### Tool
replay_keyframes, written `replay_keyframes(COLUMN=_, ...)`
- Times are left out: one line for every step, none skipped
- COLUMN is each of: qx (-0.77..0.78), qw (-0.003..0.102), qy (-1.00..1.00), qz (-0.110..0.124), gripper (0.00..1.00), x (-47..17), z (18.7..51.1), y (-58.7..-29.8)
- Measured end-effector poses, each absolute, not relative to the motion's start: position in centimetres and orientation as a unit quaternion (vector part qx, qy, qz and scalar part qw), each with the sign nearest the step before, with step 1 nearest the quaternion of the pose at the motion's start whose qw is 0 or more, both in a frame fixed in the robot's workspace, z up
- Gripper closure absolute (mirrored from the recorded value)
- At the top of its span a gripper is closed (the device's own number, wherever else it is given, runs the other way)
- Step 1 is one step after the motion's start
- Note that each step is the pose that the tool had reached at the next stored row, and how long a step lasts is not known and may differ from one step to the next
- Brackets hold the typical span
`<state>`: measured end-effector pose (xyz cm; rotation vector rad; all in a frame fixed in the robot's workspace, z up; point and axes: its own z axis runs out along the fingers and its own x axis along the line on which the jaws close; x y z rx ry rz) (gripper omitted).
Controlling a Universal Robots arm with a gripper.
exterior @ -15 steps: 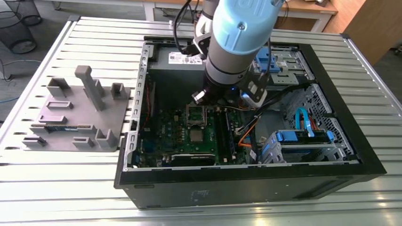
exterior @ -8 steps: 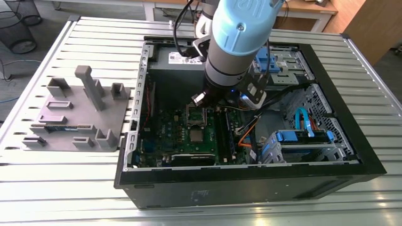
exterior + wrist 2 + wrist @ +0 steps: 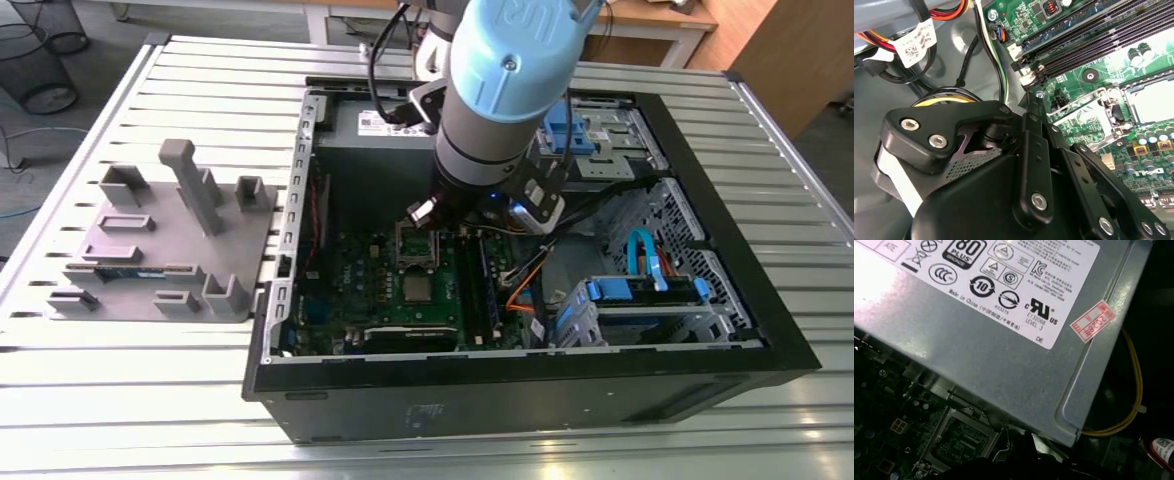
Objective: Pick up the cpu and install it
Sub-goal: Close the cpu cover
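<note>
Gripper (image 3: 430,215) hung inside the case (image 3: 534,385) above the open socket (image 3: 414,247); clenched, holding nothing. The cpu (image 3: 418,290) lay flat in that socket, the load frame open beside it. Risk: an off-centre descent could scrape the open load frame or snag the orange cables (image 3: 523,285)

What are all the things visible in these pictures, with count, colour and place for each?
table: one, silver, slatted, under everything.
computer case: one, black, open, on the table.
motherboard: one, green, inside the case.
cpu: one, silver, flat on the motherboard.
power supply: one, grey, inside the case.
fixture tray: one, grey, on the table, at the exterior view's left of the case.
arm: one, grey and blue, over the motherboard.
gripper: one, black, above the motherboard.
</note>
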<state>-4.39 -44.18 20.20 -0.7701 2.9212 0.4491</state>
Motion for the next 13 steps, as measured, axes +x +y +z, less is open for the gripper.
replay_keyframes(qx=-0.252, qw=0.044, qy=0.955, qz=0.147, gripper=0.89, x=-4.39, z=20.18, y=-44.18)
replay_keyframes(qx=-0.252, qw=0.044, qy=0.955, qz=0.147, gripper=0.89, x=-4.39, z=20.18, y=-44.18)
replay_keyframes(qx=-0.252, qw=0.044, qy=0.955, qz=0.147, gripper=0.89, x=-4.39, z=20.18, y=-44.18)
replay_keyframes(qx=-0.252, qw=0.044, qy=0.955, qz=0.147, gripper=0.89, x=-4.39, z=20.18, y=-44.18)
replay_keyframes(qx=-0.252, qw=0.044, qy=0.955, qz=0.147, gripper=0.89, x=-4.39, z=20.17, y=-44.18)
replay_keyframes(qx=-0.253, qw=0.044, qy=0.955, qz=0.147, gripper=0.89, x=-4.39, z=20.16, y=-44.18)
replay_keyframes(qx=-0.253, qw=0.044, qy=0.955, qz=0.147, gripper=0.89, x=-4.39, z=20.16, y=-44.18)
replay_keyframes(qx=-0.253, qw=0.044, qy=0.955, qz=0.147, gripper=0.89, x=-4.39, z=20.13, y=-44.18)
replay_keyframes(qx=-0.253, qw=0.044, qy=0.955, qz=0.147, gripper=0.89, x=-4.39, z=20.07, y=-44.18)
replay_keyframes(qx=-0.253, qw=0.044, qy=0.955, qz=0.147, gripper=0.89, x=-4.39, z=20.02, y=-44.18)
replay_keyframes(qx=-0.253, qw=0.044, qy=0.955, qz=0.147, gripper=0.89, x=-4.4, z=19.97, y=-44.19)
replay_keyframes(qx=-0.253, qw=0.043, qy=0.955, qz=0.147, gripper=0.89, x=-4.4, z=19.92, y=-44.19)
replay_keyframes(qx=-0.253, qw=0.043, qy=0.955, qz=0.146, gripper=0.89, x=-4.4, z=19.91, y=-44.19)
